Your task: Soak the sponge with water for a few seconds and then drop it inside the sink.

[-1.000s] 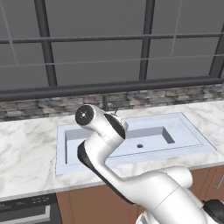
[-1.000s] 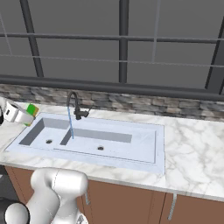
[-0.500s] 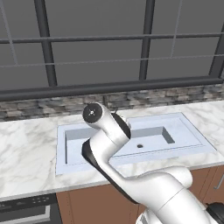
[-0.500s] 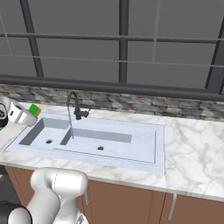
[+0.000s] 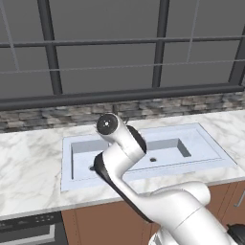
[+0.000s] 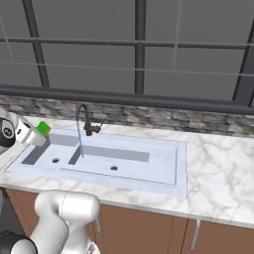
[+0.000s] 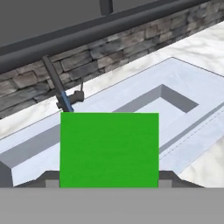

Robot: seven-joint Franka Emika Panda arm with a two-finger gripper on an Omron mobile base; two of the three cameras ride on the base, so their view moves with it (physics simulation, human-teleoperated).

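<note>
Green sponge [image 7: 109, 149] clamped in the tool [image 6: 35, 134], held up off the left end of the sink [image 6: 163, 168], above the bench [image 6: 218, 173] rim there. Over the last second the arm has swung the sponge a little rightward, toward the faucet [image 6: 85, 119], but it's well short of the water [image 6: 79, 141] running into the right basin. So no soaking yet, I'd say; the carry across to the stream comes next.
</note>
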